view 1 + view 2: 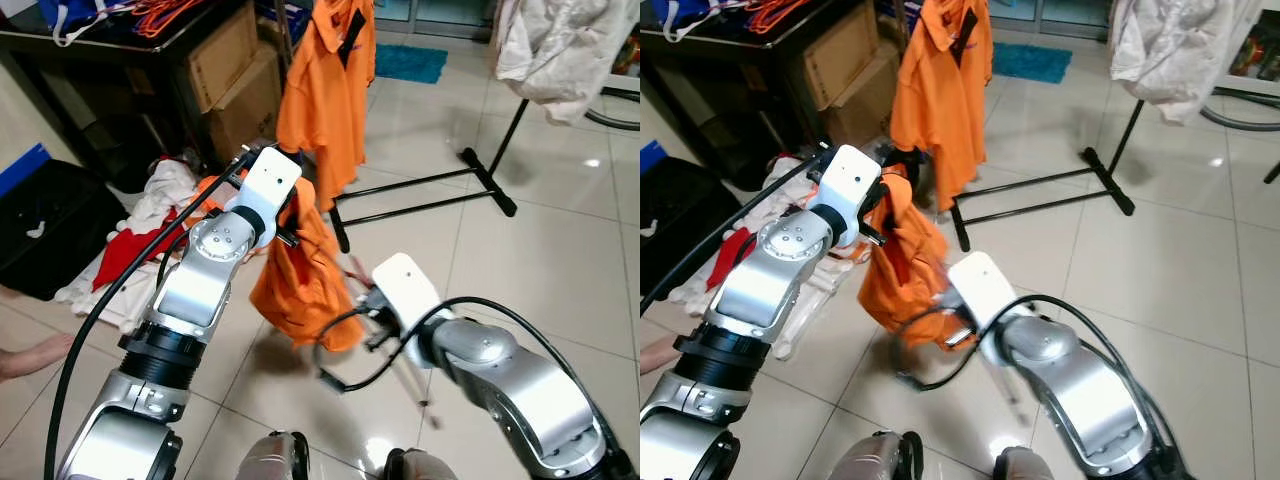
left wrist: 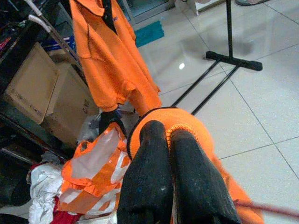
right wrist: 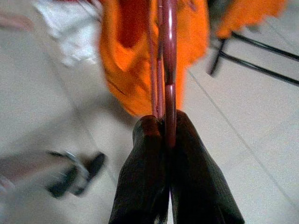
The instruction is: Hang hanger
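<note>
Right wrist view is showing a red hanger [image 3: 167, 70] being pinched between the right gripper [image 3: 164, 122] and its closed fingers. At the hanger's 11 o'clock, the left gripper [image 2: 169, 133] is clamping an orange shirt [image 1: 300, 270], which is dangling above the tiled floor [image 1: 520, 270]. Another orange shirt [image 1: 330, 90] is hanging at 12 o'clock on a black rack [image 1: 420, 195].

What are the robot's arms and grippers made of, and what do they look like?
Both arms are rounded silver metal segments with black ring joints. Each wrist carries a white rounded block, and loose black cables loop alongside. The left gripper and right gripper each have two long, thick, matte black fingers with rounded tips.
</note>
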Tool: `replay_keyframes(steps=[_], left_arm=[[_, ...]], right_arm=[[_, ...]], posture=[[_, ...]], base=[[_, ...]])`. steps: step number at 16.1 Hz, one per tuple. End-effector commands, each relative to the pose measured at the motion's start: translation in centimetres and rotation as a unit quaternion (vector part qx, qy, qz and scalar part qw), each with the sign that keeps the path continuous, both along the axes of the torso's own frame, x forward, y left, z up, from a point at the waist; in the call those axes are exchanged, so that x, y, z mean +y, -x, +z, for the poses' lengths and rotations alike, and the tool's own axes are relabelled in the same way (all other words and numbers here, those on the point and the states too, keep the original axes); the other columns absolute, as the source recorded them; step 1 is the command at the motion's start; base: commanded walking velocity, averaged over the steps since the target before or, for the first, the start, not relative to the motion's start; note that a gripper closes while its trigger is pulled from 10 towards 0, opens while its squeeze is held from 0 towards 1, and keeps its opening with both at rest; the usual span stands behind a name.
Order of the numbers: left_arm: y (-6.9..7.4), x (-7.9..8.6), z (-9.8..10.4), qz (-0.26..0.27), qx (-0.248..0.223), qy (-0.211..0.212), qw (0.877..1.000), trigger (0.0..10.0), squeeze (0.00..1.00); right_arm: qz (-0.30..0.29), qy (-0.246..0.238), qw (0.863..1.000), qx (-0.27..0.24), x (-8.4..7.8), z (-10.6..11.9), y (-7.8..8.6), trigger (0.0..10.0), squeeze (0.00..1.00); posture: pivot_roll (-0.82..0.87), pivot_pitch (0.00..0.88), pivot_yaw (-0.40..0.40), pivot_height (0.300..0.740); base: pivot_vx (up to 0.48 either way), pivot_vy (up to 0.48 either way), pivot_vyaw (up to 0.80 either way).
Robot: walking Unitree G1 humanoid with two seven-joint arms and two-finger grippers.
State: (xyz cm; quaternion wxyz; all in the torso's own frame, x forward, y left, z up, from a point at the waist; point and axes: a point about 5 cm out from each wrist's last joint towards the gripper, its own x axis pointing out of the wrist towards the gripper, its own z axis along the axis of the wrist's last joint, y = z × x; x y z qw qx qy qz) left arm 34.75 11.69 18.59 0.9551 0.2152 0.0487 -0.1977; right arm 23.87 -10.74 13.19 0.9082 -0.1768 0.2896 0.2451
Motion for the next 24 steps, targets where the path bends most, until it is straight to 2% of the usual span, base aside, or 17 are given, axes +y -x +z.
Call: replay_keyframes(steps=[1, 2, 4, 5, 10, 17, 21, 24], left_arm=[[0.0, 0.6, 1.2, 0.003, -0.020, 0.005, 1.000, 10.0, 0.00], [0.0, 0.9, 1.6, 0.006, -0.020, 0.013, 1.000, 10.0, 0.00], [0.5, 0.8, 2.2, -0.037, -0.012, 0.039, 0.998, 10.0, 0.00], [0.7, 0.7, 2.3, -0.048, -0.009, 0.041, 0.998, 10.0, 0.00], [0.7, 0.7, 2.0, -0.035, -0.007, 0.035, 0.999, 10.0, 0.00], [0.7, 0.5, 0.7, -0.029, 0.009, 0.024, 0.999, 10.0, 0.00], [0.6, 0.2, 0.1, -0.024, 0.014, 0.019, 0.999, 10.0, 0.00], [0.0, -0.3, -0.9, -0.023, 0.002, -0.002, 1.000, 10.0, 0.00]], right_arm=[[-0.014, 0.024, 1.000, -0.001, -0.7, -0.4, 0.0, 10.0, 0.00], [-0.015, 0.055, 0.998, -0.001, -1.2, -0.9, 0.1, 10.0, 0.00], [-0.015, 0.076, 0.997, 0.004, -1.6, -1.4, 0.3, 10.0, 0.00], [-0.017, 0.073, 0.997, 0.003, -1.3, -1.4, 0.2, 10.0, 0.00], [0.003, 0.036, 0.999, -0.010, 0.4, -0.9, 0.4, 10.0, 0.00], [0.035, 0.006, 0.999, -0.041, 1.2, 1.0, 0.2, 10.0, 0.00], [0.048, -0.008, 0.998, -0.045, 1.7, 1.3, 0.3, 10.0, 0.00], [0.082, -0.027, 0.996, -0.036, 2.4, 1.6, 0.8, 10.0, 0.00]], posture=[[0.01, 0.133, 0.090, 0.740], [0.01, 0.133, 0.090, 0.740], [0.02, 0.138, 0.096, 0.740], [0.02, 0.138, 0.096, 0.740], [0.02, 0.143, 0.106, 0.740], [0.01, 0.130, 0.100, 0.740], [0.01, 0.119, 0.094, 0.740], [0.00, 0.114, 0.097, 0.740]], base=[[0.000, 0.000, 0.00], [0.000, 0.000, 0.00], [0.000, 0.000, 0.00], [0.000, 0.000, 0.00], [0.000, 0.000, 0.00], [0.000, 0.000, 0.00], [0.000, 0.000, 0.00], [0.000, 0.000, 0.00]])
